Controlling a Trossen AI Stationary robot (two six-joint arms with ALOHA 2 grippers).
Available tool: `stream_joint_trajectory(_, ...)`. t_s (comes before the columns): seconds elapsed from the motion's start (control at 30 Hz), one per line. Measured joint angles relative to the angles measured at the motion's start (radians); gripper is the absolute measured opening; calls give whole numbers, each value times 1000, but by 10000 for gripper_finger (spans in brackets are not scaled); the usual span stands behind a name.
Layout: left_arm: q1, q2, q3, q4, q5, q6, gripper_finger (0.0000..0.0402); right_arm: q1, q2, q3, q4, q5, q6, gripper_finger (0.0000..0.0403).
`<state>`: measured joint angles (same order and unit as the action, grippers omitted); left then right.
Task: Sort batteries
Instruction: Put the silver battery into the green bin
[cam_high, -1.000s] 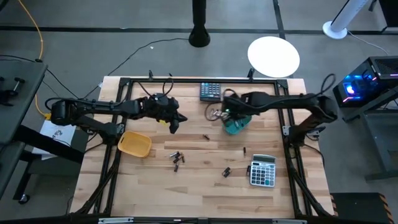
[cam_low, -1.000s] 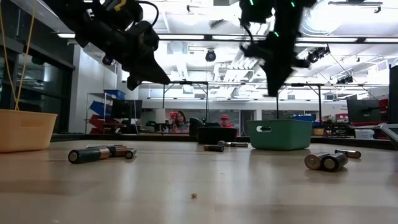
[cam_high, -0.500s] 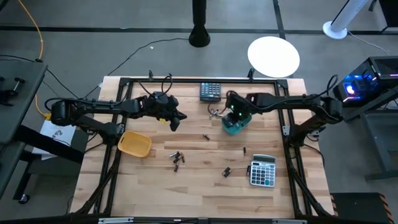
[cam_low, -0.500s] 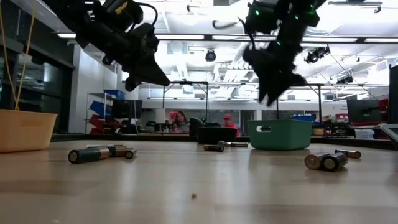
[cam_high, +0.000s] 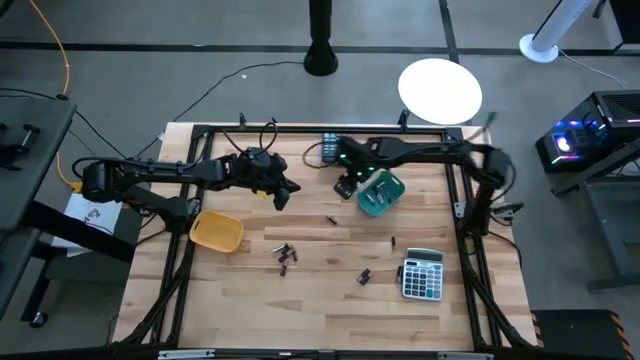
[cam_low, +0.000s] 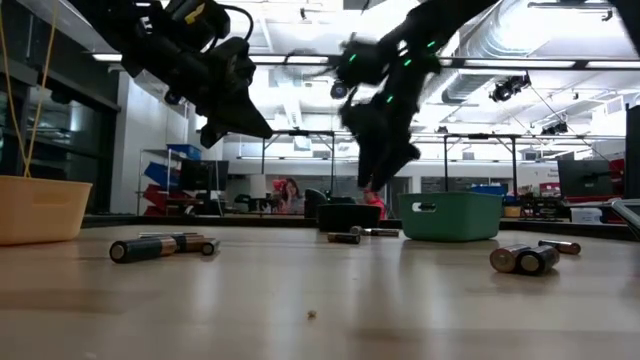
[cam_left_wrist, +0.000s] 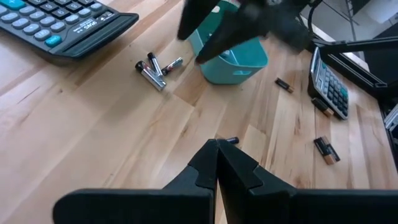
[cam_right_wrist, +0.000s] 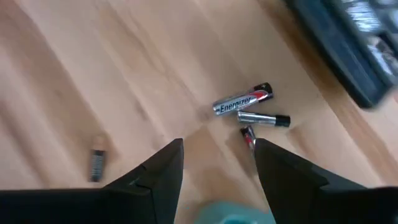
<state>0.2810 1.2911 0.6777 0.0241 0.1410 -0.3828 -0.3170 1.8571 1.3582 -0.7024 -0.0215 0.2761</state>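
Small dark batteries lie flat on the wooden table: three close together (cam_right_wrist: 244, 102) by the far calculator, one alone (cam_high: 331, 220), a cluster (cam_high: 284, 253) and a pair (cam_high: 365, 276) nearer the front. My right gripper (cam_right_wrist: 217, 152) hangs open above the table just left of the teal tray (cam_high: 380, 192), the group of three beyond its fingertips; it holds nothing. My left gripper (cam_high: 283, 196) hovers shut and empty over the table's left middle, beyond the yellow tray (cam_high: 217, 231). In the low view both grippers, the left (cam_low: 262, 128) and the right (cam_low: 385, 172), are well clear of the tabletop.
A dark calculator (cam_high: 337, 146) lies at the far edge, a grey one (cam_high: 422, 274) at the front right. One more battery (cam_high: 393, 241) lies near the grey calculator. Bare wood shows along the near edge. People sit in the room far behind the table.
My right gripper has opened above the teal tray and swung from over it toward the table's left, now hanging beside the tray near the three batteries.
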Motion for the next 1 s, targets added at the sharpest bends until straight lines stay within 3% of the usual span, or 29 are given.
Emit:
stream_joint_trajectory(0.23,0,0,0,-3,-7,-26,0,-10,216,185,-207,63,-196,192)
stream_joint_trajectory(0.5,0,0,0,-4,-14,-26,0,-58,287,200,-262,43,-258,181)
stream_joint_trajectory(0.6,0,0,0,-5,-20,-26,0,-72,305,203,-258,13,-276,144)
stream_joint_trajectory(0.77,0,0,0,-5,-25,-26,0,-72,305,204,-246,32,-283,22)
stream_joint_trajectory(1.0,0,0,0,-5,-27,-8,0,-73,180,249,-296,76,-262,8)
